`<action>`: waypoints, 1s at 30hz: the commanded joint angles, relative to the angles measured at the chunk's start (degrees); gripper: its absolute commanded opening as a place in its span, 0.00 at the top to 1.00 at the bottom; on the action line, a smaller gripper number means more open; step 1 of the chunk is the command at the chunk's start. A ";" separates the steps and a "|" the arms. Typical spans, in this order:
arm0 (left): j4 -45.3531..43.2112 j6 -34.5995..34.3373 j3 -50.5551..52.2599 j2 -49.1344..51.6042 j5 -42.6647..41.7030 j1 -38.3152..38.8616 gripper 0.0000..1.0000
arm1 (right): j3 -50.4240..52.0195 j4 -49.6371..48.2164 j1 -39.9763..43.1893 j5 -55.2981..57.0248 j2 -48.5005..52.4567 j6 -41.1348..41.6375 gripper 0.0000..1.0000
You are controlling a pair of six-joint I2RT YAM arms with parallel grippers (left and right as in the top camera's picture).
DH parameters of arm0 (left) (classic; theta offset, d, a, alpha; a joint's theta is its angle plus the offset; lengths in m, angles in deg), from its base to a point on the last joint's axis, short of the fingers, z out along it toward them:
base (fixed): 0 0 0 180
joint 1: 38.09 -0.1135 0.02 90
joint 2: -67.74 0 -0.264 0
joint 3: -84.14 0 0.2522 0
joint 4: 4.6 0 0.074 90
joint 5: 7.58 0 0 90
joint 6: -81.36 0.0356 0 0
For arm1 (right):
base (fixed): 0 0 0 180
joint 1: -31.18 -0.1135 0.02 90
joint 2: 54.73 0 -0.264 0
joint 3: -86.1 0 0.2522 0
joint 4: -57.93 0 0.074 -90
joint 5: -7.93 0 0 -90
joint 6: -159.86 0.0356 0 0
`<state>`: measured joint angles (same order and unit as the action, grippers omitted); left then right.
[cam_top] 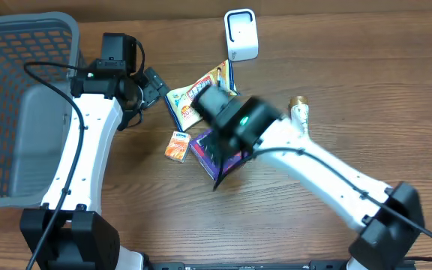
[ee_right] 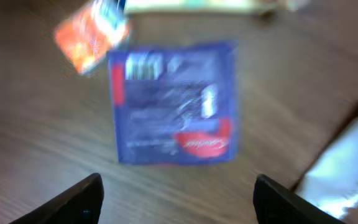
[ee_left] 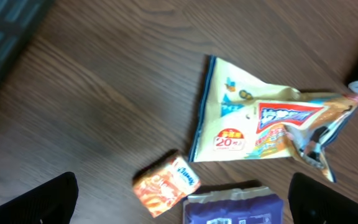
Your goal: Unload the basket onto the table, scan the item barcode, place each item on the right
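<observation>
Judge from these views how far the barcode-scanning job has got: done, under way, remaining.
Done: nothing visibly; the snack bag, orange box and purple packet all lie on the table, apart from the white scanner. Under way: the right gripper hangs open over the purple packet, whose barcode faces up; the left gripper is open and empty. Left: grip an item, carry it to the scanner, present its barcode.

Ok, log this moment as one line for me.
left gripper: open, empty, near snack bag | right gripper: open, above purple packet, not gripping | barcode: facing up | scan: not yet done
</observation>
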<state>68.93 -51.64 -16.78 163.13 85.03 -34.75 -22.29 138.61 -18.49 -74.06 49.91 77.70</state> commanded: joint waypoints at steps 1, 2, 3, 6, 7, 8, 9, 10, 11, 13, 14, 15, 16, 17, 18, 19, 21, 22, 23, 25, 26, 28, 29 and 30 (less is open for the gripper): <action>0.52 1.27 -0.96 -0.52 0.92 -0.33 0.00 | 4.20 -3.89 -6.82 7.61 0.96 -0.63 0.24; 0.57 1.27 -0.96 -0.52 0.92 -0.33 0.00 | 4.57 -4.63 -8.13 9.11 1.42 -0.63 0.25; 0.66 1.27 -0.96 -0.52 0.92 -0.33 0.00 | 4.70 -5.29 -9.90 11.52 2.45 -0.61 0.26; 1.38 1.27 -0.96 -0.52 0.92 -0.33 0.00 | 4.70 -7.34 -14.16 17.22 6.47 -0.39 0.26; 1.81 1.27 -0.96 -0.52 0.96 -0.33 0.00 | 4.70 -7.89 -14.84 17.90 8.00 -0.39 0.26; 2.01 1.27 -0.96 -0.52 0.96 -0.33 0.00 | 4.70 -8.20 -15.13 18.99 9.22 -0.37 0.26; 2.45 1.29 -0.96 -0.52 0.98 -0.33 0.00 | 4.70 -8.37 -15.21 20.94 10.99 -0.35 0.27; 2.78 1.29 -0.96 -0.52 0.98 -0.33 0.00 | 4.70 -8.41 -15.21 22.29 12.13 -0.11 0.27; 3.04 1.29 -0.96 -0.52 1.01 -0.33 0.00 | 4.70 -8.31 -15.19 24.76 13.70 1.01 0.27; 3.39 1.29 -0.96 -0.52 1.01 -0.33 0.00 | 4.70 -8.20 -15.13 26.91 15.98 2.23 0.27; 3.41 1.29 -0.96 -0.52 1.01 -0.33 0.00 | 4.70 -8.37 -15.13 26.86 16.37 2.25 0.27; 3.41 1.29 -0.96 -0.52 1.01 -0.33 0.00 | 4.70 -8.61 -15.13 26.91 16.79 2.62 0.27; 3.39 1.29 -0.96 -0.52 1.01 -0.33 0.00 | 4.70 -8.79 -15.10 26.88 16.92 2.64 0.27; 3.39 1.27 -0.96 -0.52 1.01 -0.33 0.00 | 4.70 -9.22 -14.95 26.84 16.96 2.64 0.27; 3.39 1.27 -0.96 -0.52 1.01 -0.33 0.00 | 4.70 -9.55 -14.78 26.60 16.96 2.67 0.28; 3.39 1.27 -0.96 -0.52 0.98 -0.33 0.00 | 4.70 -9.86 -14.47 26.29 17.00 3.15 0.32; 3.52 1.29 -0.96 -0.52 0.98 -0.33 0.00 | 4.70 -9.86 -13.88 26.21 17.11 4.13 0.35; 3.76 1.29 -0.96 -0.52 0.98 -0.33 0.00 | 4.70 -9.84 -13.46 26.12 17.11 4.35 0.39; 4.13 1.29 -0.96 -0.52 1.01 -0.33 0.00 | 4.70 -9.84 -12.85 25.86 17.11 4.42 0.44; 4.63 1.29 -0.96 -0.52 1.01 -0.33 0.00 | 4.70 -9.81 -11.93 24.92 17.11 4.68 0.46; 4.76 1.29 -0.96 -0.52 1.01 -0.33 0.00 | 4.70 -9.68 -11.28 23.85 17.14 4.68 0.46; 4.76 1.29 -0.96 -0.52 1.01 -0.33 0.00 | 4.70 -9.57 -10.51 23.21 17.18 5.81 0.47; 4.76 1.29 -0.96 -0.52 0.98 -0.33 0.00 | 4.70 -9.57 -10.32 23.06 17.22 6.10 0.49; 4.76 1.27 -0.96 -0.52 0.98 -0.33 0.00 | 4.70 -9.66 -9.99 22.32 17.44 6.14 0.52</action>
<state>73.61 -51.49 -16.78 163.13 85.08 -34.86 -17.52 128.97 -29.74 -50.03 67.18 81.98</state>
